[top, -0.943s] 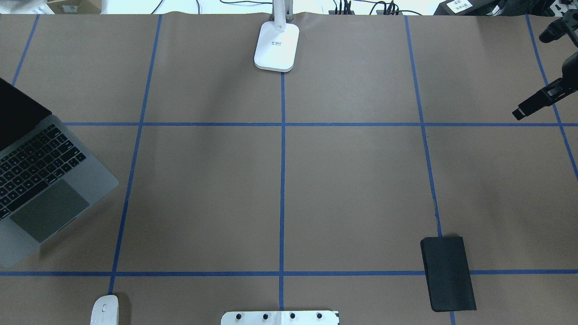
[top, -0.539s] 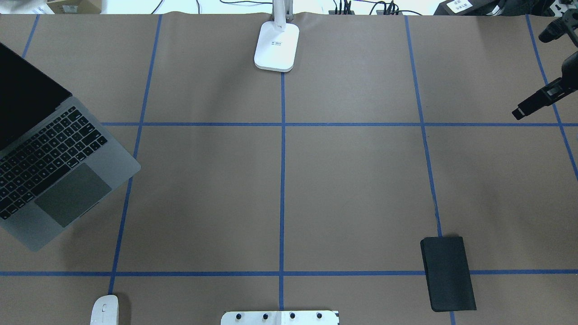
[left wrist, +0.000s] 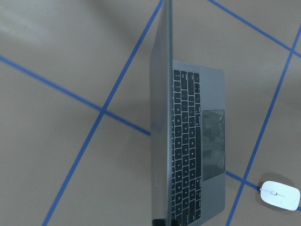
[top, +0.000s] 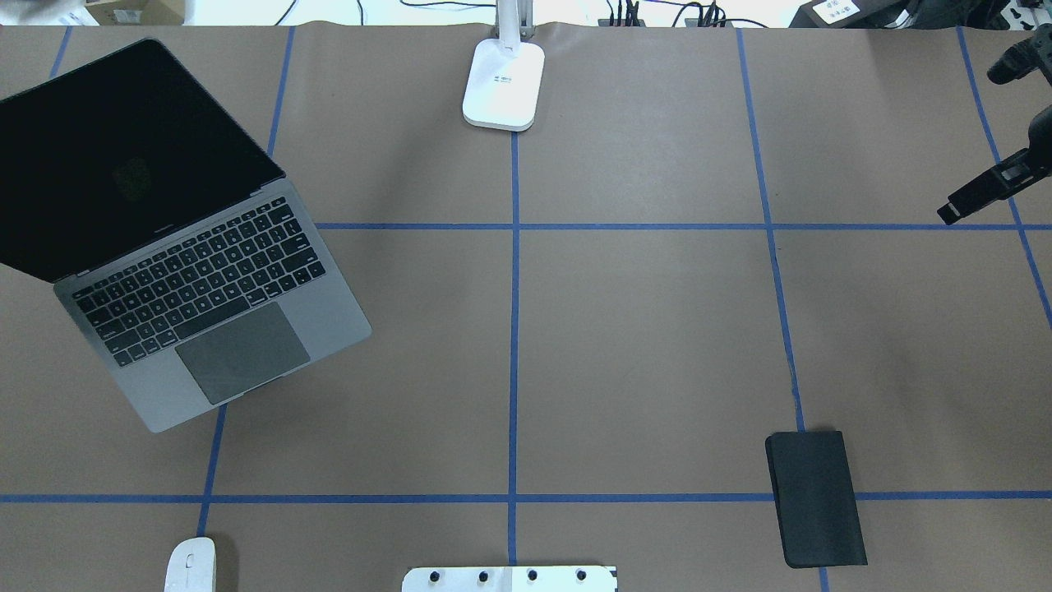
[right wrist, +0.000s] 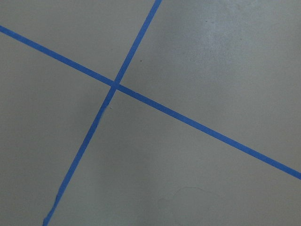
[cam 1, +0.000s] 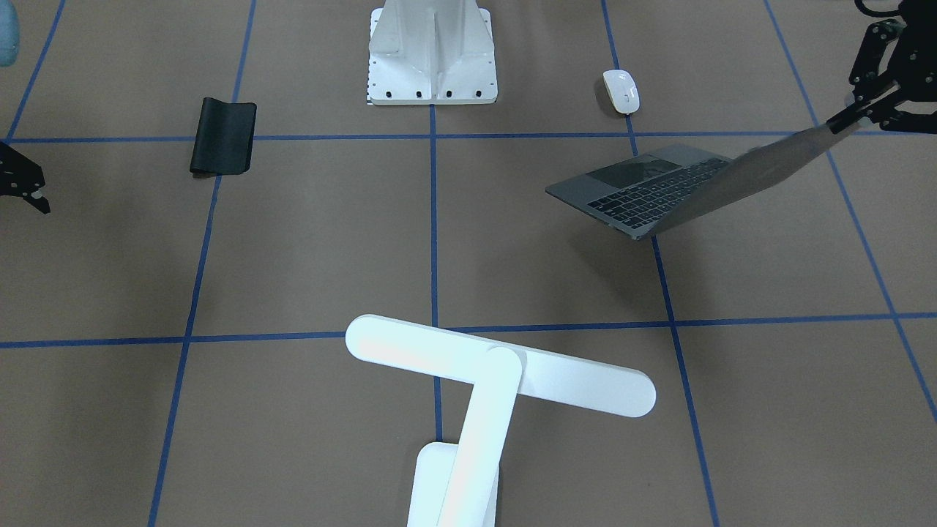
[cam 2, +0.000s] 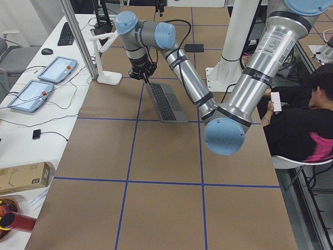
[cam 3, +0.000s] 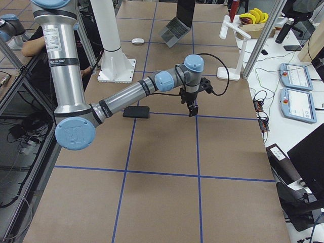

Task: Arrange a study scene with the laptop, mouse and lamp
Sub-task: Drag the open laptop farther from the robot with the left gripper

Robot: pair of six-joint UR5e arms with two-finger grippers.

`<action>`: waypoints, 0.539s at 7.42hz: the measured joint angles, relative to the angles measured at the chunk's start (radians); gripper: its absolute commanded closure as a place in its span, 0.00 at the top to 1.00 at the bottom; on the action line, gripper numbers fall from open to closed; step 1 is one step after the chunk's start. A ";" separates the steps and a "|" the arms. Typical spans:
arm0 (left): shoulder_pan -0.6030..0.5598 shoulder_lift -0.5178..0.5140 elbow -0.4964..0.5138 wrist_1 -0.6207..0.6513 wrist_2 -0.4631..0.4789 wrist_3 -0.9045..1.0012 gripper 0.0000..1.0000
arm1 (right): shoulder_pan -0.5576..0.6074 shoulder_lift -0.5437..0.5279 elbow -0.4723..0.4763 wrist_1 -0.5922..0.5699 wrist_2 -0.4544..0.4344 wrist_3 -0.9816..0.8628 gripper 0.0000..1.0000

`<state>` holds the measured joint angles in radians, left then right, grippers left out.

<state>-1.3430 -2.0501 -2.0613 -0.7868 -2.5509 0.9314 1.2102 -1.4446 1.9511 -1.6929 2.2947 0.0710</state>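
My left gripper (cam 1: pixel 840 121) has its fingers pinched on the top edge of the lid of the slim space-grey metal laptop (top: pixel 214 329), near one corner. The laptop is open, screen dark, black keys and large trackpad facing up. It hangs askew above the robot's left half of the table, with its deck over a blue tape line. The base hangs well above the paper. Off the laptop's front corner, apart from it and near the robot's edge, lies the small glossy white oval mouse (top: pixel 191 566). Farther along that edge, at its middle, stands the white flanged metal pedestal (cam 1: pixel 432 51).

My right gripper (top: pixel 952 210) hovers over the far right of the brown-paper table (top: pixel 657 345). I cannot tell whether its fingers are apart or together. Its wrist camera gives me just paper and a tape crossing. Nearer the robot lies a flat black rectangular pad (top: pixel 815 497), across a tape line. The white desk lamp (cam 1: pixel 498 373) with the long rounded bar head stands at the middle of the far edge, base on the centre line, well apart from laptop and mouse.
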 measured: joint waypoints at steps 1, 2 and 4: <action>0.033 -0.044 0.002 -0.001 0.015 -0.002 0.07 | 0.000 -0.001 -0.001 0.000 0.000 0.001 1.00; 0.066 -0.090 0.005 -0.002 0.036 -0.004 0.07 | -0.001 -0.002 -0.004 0.000 -0.002 0.002 1.00; 0.140 -0.179 0.023 -0.010 0.091 -0.028 0.07 | 0.001 -0.005 -0.008 -0.002 -0.004 0.007 1.00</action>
<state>-1.2028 -2.2293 -2.0388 -0.7964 -2.4595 0.9034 1.2116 -1.4497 1.9431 -1.6945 2.2902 0.0780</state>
